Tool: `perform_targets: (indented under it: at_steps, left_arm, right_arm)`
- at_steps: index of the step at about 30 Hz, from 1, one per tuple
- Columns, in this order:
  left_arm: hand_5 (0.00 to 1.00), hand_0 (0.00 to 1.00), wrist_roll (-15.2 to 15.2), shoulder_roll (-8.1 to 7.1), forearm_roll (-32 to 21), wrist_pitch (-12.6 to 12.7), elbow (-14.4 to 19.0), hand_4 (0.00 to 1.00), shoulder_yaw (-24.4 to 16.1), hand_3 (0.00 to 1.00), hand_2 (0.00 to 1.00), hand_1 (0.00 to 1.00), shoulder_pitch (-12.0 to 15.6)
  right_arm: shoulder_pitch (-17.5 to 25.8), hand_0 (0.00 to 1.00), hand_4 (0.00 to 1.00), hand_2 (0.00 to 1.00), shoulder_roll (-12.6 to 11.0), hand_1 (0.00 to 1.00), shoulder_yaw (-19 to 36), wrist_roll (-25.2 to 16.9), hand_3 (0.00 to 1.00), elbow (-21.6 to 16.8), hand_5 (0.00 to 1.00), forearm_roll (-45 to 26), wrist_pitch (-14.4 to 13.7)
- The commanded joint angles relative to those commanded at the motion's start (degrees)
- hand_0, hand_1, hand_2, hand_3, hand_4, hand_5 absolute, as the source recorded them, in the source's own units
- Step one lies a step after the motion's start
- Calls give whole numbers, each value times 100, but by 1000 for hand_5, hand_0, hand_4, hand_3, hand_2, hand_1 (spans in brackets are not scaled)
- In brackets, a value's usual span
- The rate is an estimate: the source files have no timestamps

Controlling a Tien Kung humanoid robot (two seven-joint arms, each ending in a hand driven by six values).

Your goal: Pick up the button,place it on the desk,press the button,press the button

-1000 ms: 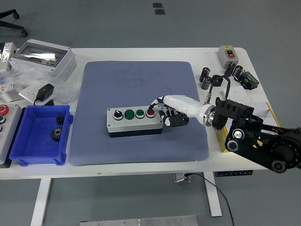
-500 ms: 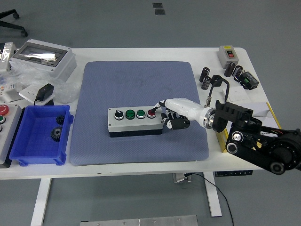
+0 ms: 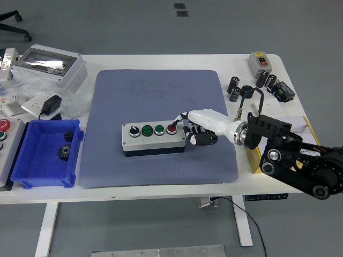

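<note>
Our right hand [image 3: 197, 128], fingers curled with one extended and grasping nothing, has eased back onto the box's [image 3: 153, 138] red button [image 3: 171, 128], so a press seems underway.

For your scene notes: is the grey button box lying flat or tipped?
Flat: the button box rests on the blue mat, its four buttons facing up.

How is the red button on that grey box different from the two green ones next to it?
The red button sits at the box's right end, the green buttons in the middle. The right hand has a fingertip at the red button; the green ones are untouched. All three are round and sit in one row on the control box.
</note>
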State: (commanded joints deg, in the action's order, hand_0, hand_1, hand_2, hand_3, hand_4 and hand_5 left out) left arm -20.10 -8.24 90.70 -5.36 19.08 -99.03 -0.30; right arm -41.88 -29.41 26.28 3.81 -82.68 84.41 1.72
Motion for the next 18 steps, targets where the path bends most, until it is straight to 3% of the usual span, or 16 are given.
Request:
perform_targets:
  at_steps: [3, 6, 11, 12, 14, 17, 18]
  left_arm:
    - [2, 482, -5, 11, -12, 0, 2, 2, 10, 707, 492, 474, 17]
    - [2, 482, -1, 26, -12, 0, -1, 2, 16, 707, 491, 474, 28]
    - [2, 482, 53, 73, 62, -33, -32, 2, -4, 707, 491, 474, 26]
    - [2, 482, 81, 82, 83, -42, -46, 2, -10, 707, 491, 473, 25]
    - [2, 482, 182, 102, 147, -62, -96, 2, -34, 707, 491, 473, 20]
    - [2, 482, 297, 105, 230, -72, -146, 2, -78, 707, 491, 473, 1]
    - [2, 482, 322, 102, 257, -74, -155, 2, -93, 707, 491, 473, -6]
  right_arm:
    - [355, 93, 52, 190, -153, 196, 522, -218, 769, -143, 110, -501, 78]
    - [720, 99, 53, 192, -130, 196, 1047, -382, 767, -146, 106, -873, -195]
    - [1477, 99, 53, 192, 318, 196, 2107, -919, 767, 29, 106, -1403, -884]
    - [1594, 132, 167, 245, 401, 242, 2273, -1021, 770, 58, 110, -1502, -977]
    - [1922, 132, 167, 245, 635, 242, 2715, -1318, 770, 106, 110, -1788, -1229]
    - [2338, 132, 167, 245, 793, 242, 3276, -1692, 770, 80, 110, -2133, -1366]
    - [2465, 310, 519, 664, 813, 532, 3443, -1802, 929, 66, 71, -2233, -1378]
